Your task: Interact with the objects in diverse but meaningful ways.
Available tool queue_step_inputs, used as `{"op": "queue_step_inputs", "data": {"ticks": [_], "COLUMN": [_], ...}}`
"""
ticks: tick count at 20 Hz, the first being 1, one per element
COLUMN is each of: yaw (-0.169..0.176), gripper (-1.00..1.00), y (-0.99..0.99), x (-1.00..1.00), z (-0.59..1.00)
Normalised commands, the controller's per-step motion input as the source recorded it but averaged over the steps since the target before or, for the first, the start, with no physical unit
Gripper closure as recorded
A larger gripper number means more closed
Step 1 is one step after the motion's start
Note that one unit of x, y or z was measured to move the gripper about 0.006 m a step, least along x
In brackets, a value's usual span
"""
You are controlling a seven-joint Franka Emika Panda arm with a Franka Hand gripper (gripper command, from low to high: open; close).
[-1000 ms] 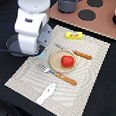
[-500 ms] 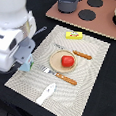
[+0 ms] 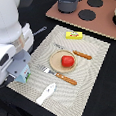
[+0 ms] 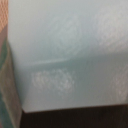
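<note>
Up close, light-blue boxy carton (image 4: 70,50) — smooth, flat-walled, faintly mottled.

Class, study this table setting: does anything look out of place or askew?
Mostly tidy: the red tomato sits on the tan round plate between orange-handled cutlery. The white flat utensil lies askew, overhanging the striped placemat's edge.

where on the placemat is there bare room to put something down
Bare striped mat lies toward the exterior view's right, beyond the knife and fork. The middle is crowded: plate with tomato. The white utensil fills a small part of the near edge.
</note>
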Motion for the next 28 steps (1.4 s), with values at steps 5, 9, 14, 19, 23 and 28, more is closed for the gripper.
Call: {"op": "queue_step_inputs", "data": {"ticks": [5, 9, 14, 19, 23, 28], "yaw": [-0.034, -0.045, 0.002, 0.024, 0.024, 0.034], "gripper": [-1.00, -1.00, -1.00, -1.00, -1.00, -1.00], "y": [-0.01, 0.02, 0.40, 0.67, 0.69, 0.64], "x": [0.15, 0.06, -0.33, -0.69, -0.72, -0.74], "z": [0.66, 1.00, 0.41, 0.00, 0.00, -0.02]}}
